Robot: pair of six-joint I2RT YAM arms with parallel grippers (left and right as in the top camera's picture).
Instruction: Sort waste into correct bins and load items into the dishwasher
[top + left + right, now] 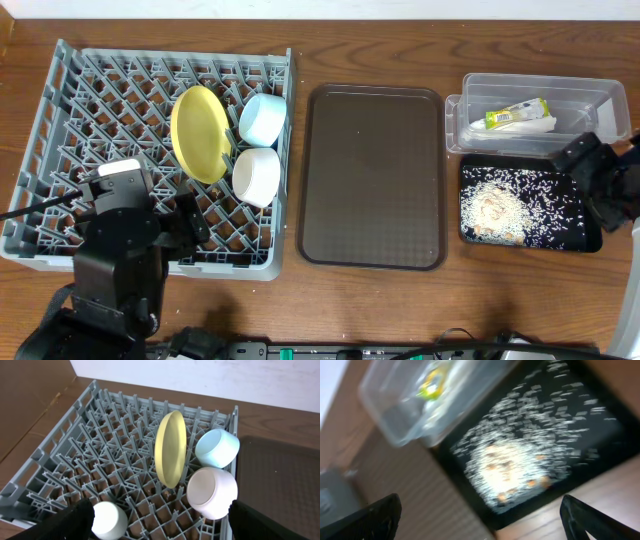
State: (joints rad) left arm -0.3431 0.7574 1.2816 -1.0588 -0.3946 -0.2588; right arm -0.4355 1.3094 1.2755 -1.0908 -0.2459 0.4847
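Overhead, we see the dish rack (60, 100) at the left of the worktop (400, 300). The yellow plate (200, 133) stands on edge in it, with the light-blue bowl (262, 118) and the white bowl (256, 175) just beside the plate. The left pincer (182, 215) hangs over the rack's near part and hides what lies under it. The brown tray (372, 175) in the middle is bare. At the right, the wrapper (515, 115) and napkin (535, 126) lie in the clear tub (600, 95), and the rice (495, 210) lies in the black tray (590, 245). The right pincer (588, 165) is at that tray's far corner. We find no chopsticks in any view.

In the left wrist view, the fingers (77, 520) stand wide apart and grasp nothing. The white cup (107, 520) rests in the rack between them, close against the finger at the picture's left and well apart from the other. It lies on its side, though which end faces us we cannot tell. We judge that any retreat should go straight up and back, since a sideways swing would knock the cup.

In the right wrist view, which is blurred, the jaws gape with nothing between them. The rice and black tray lie directly below, and the tub lies beyond.
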